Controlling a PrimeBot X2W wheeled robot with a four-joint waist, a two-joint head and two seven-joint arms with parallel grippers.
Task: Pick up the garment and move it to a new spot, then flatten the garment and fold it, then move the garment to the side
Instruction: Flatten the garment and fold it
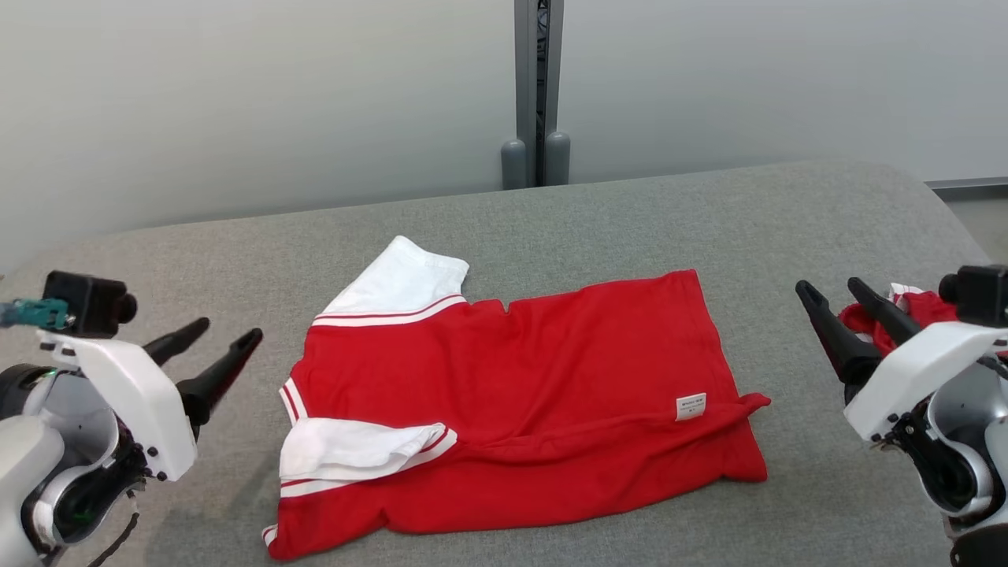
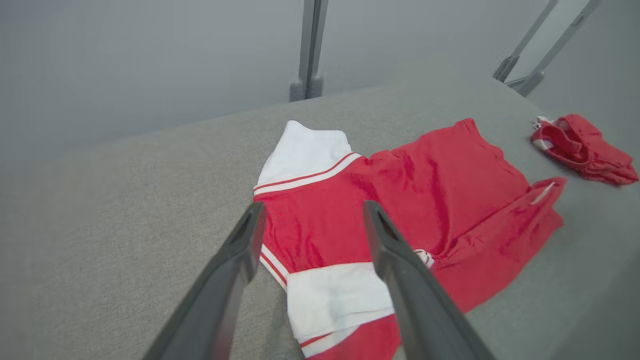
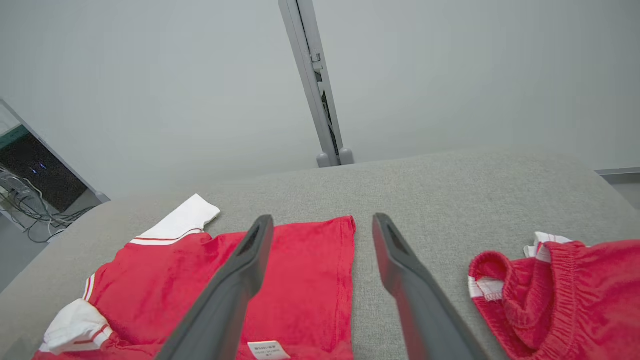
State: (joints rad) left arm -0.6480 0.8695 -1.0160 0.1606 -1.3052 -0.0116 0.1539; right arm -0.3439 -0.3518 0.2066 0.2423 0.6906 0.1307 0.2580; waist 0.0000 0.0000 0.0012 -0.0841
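Note:
The garment point(image 1: 520, 394) is a red shirt with white sleeves, lying spread on the grey table point(image 1: 630, 220), collar end to the left and hem to the right; one white sleeve is folded over its front. It also appears as the garment point(image 2: 400, 200) and the garment point(image 3: 280, 280) in the wrist views. My left gripper point(image 1: 224, 331) hovers open just left of the shirt, holding nothing. Off the hem at the right, my right gripper point(image 1: 831, 287) is open and empty as well.
A second red piece with white trim and an elastic waistband point(image 1: 906, 311) lies crumpled on the table behind my right gripper, seen closer as the red piece point(image 3: 565, 295). A grey post point(image 1: 538, 94) stands behind the table's far edge against a pale wall.

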